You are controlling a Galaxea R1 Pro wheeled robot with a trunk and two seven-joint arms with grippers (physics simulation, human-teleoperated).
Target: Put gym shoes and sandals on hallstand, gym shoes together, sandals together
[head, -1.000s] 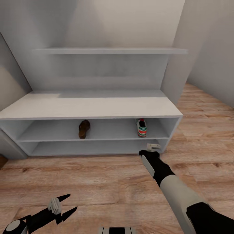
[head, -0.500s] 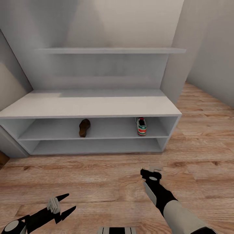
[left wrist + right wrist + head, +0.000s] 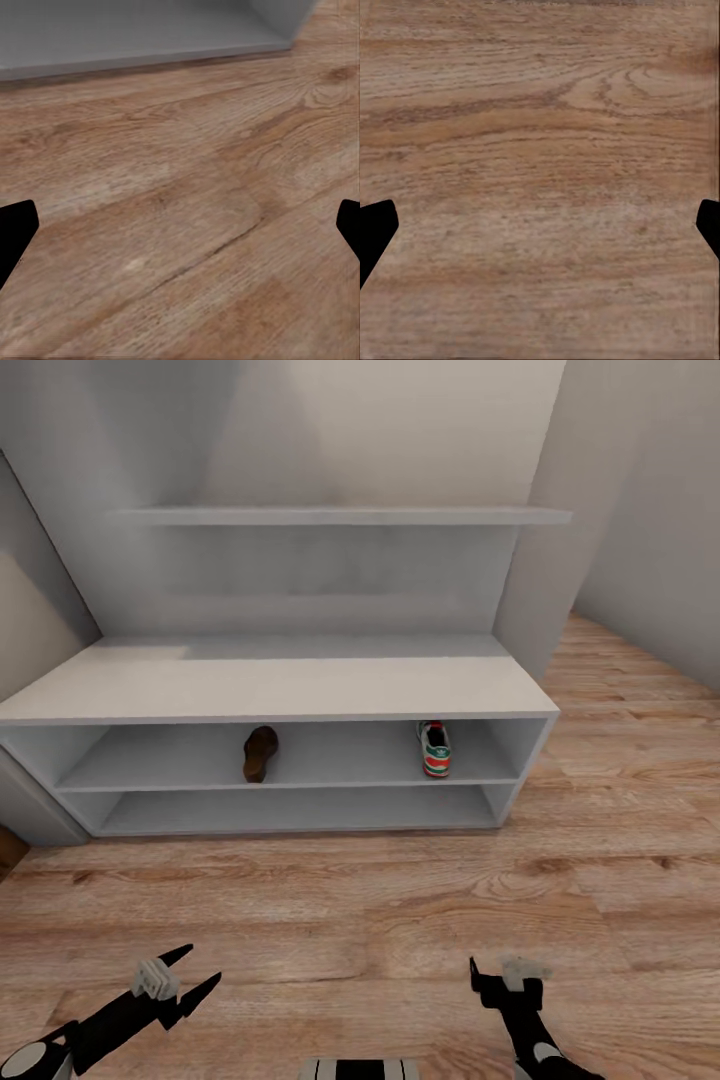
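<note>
Hallstand [image 3: 280, 690]: pale-grey, two open slots, flat top, wall shelf above. Upper slot holds one brown sandal [image 3: 259, 754] left of centre and one gym shoe [image 3: 434, 749] toward the right end, toes pointing in, well apart from each other. Lower slot and top carry nothing. Second sandal and second sneaker: no sighting on the visible corridor floor [image 3: 400, 900].

Left gripper [image 3: 178, 992]: low, near-left, over bare planks, fingers spread wide, holding nothing. Left wrist view confirms: dark fingertips at either edge, floor between, rack base edge beyond. Right gripper [image 3: 505, 980]: near-right, also over bare floor; right wrist view shows tips far apart w/ plank grain between, so spread and empty. In the head view its fingers are small, prob. open.

Assessment: approx. half done; current step appears to be fetching the remaining pair members. Recommend:
- keep both arms tucked low while base turns to search;
- approach each shoe from above, grip across the heel or strap;
- set sandal just beside the shelved sandal, sneaker just beside the shelved sneaker, fully inside the slot edge.
</note>
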